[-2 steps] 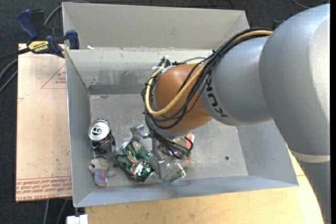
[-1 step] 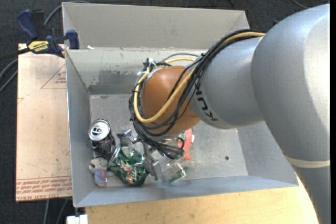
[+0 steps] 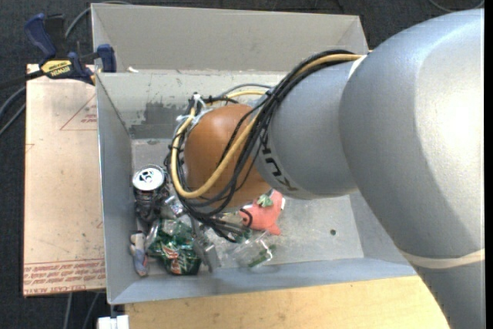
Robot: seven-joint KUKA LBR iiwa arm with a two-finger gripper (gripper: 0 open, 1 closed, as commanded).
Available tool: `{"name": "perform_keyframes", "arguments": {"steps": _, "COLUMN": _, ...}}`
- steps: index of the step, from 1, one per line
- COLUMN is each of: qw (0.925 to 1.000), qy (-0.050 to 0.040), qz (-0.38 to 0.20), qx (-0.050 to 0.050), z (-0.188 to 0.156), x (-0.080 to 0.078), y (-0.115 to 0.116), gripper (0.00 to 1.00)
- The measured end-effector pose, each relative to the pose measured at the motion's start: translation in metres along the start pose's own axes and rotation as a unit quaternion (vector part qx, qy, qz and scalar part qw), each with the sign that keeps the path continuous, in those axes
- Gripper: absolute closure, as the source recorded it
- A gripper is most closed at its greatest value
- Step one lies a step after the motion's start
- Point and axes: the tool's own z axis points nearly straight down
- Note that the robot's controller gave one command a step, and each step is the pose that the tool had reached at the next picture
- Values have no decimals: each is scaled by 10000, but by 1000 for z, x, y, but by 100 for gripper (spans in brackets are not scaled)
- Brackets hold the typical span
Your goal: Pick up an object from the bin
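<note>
Grey bin (image 3: 115, 166), one upright can (image 3: 149, 179), one crushed green can (image 3: 176, 250)

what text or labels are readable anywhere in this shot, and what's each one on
"KU": black letters on the arm's grey shell, the rest hidden behind cables.
Green crushed can, front left of the bin: print too crumpled to read.
Silver can top: nothing legible.

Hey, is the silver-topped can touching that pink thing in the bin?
Apart. The camera view shows the silver-topped can by the bin's left wall and the pink thing well to its right, with the arm's cables between.
</note>
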Motion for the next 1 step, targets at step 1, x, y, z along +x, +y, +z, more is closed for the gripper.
{"name": "perform_keyframes", "arguments": {"steps": 1, "qw": 9809, "qy": 1, "qz": -1943, "qx": -44, "z": 10, "x": 16, "y": -27, "gripper": 100}}
